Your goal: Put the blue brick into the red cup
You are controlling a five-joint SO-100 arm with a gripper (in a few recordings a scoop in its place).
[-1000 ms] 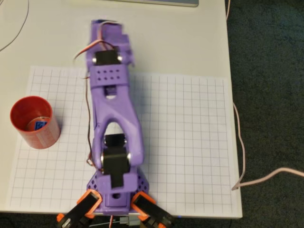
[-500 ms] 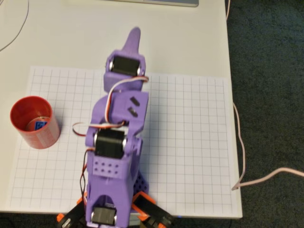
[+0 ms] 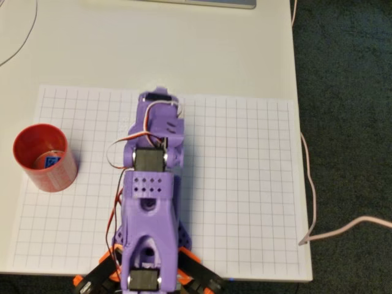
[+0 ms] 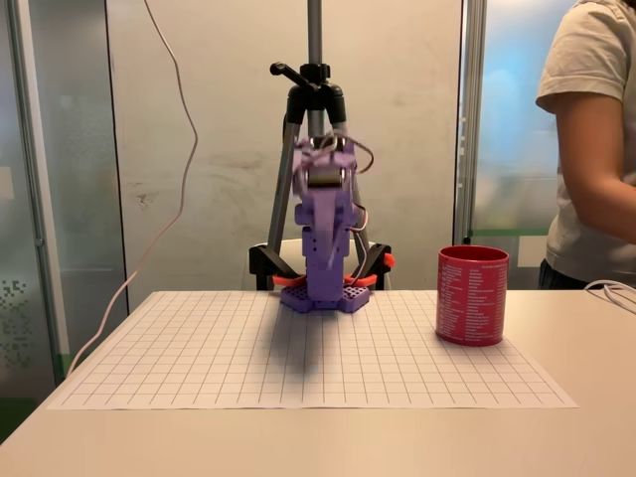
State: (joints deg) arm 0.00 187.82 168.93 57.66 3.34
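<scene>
The red cup (image 3: 58,176) stands at the left edge of the grid sheet in the overhead view, and at the right (image 4: 472,296) in the fixed view. The blue brick (image 3: 51,161) lies inside it on the bottom. The purple arm is folded back over its base near the sheet's front edge. My gripper (image 3: 159,95) sits at the arm's far end, well to the right of the cup and raised high (image 4: 328,149) above the sheet. Its fingers are tucked under and blurred, so their state does not show. Nothing is seen between them.
A white grid sheet (image 3: 245,184) covers the table. The table's right edge runs near a pale cable (image 3: 312,202). A tripod pole (image 4: 314,40) stands behind the arm's base. A person (image 4: 591,149) stands at the right in the fixed view.
The arm has drawn back from its stretch across the sheet and folded over its base, and the finger that pointed past the sheet's far edge has tucked in. Cup and brick have not moved.
</scene>
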